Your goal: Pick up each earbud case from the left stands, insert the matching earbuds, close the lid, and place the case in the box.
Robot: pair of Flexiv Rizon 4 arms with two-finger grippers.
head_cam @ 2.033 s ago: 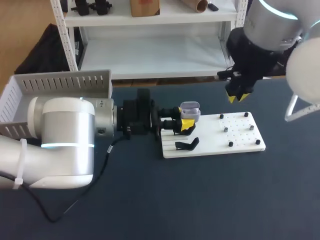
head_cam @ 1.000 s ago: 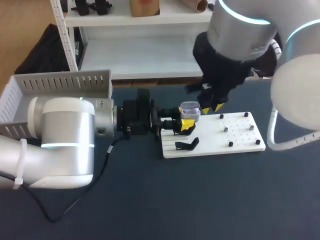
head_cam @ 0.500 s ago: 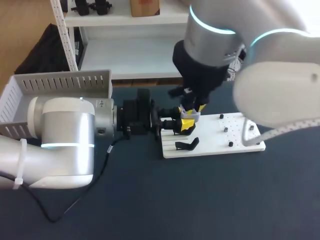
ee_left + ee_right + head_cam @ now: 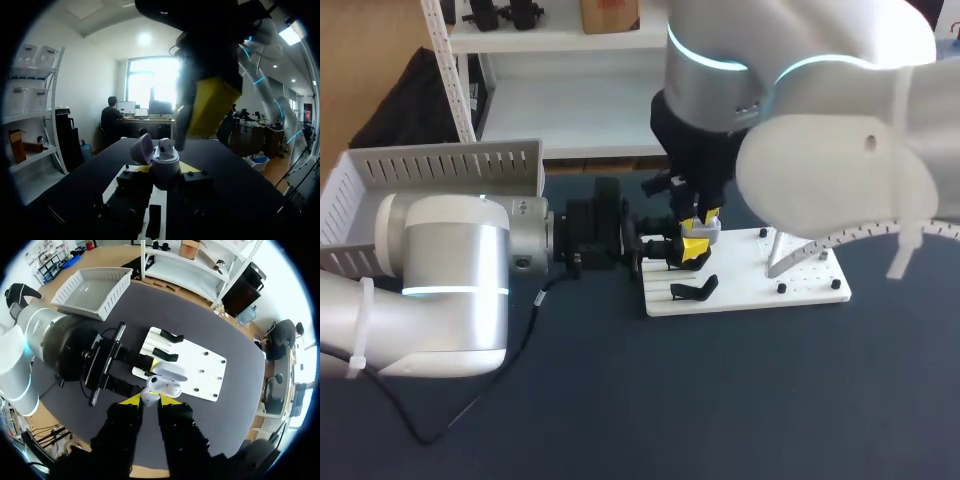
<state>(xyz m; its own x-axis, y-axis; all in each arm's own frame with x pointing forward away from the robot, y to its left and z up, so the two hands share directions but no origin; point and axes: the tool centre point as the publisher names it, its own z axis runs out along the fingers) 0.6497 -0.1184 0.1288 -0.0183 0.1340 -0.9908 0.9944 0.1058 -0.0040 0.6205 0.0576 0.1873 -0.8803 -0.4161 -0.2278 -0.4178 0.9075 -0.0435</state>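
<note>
open case point(image 4: 165, 161) in left fingers point(image 4: 693, 250)

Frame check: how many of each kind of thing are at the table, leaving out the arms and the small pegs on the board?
earbud case: 1
black stands: 2
white board: 1
grey box: 1
Total: 5

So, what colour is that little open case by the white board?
The earbud case is pale grey, almost white. The left wrist view shows it best.
</note>
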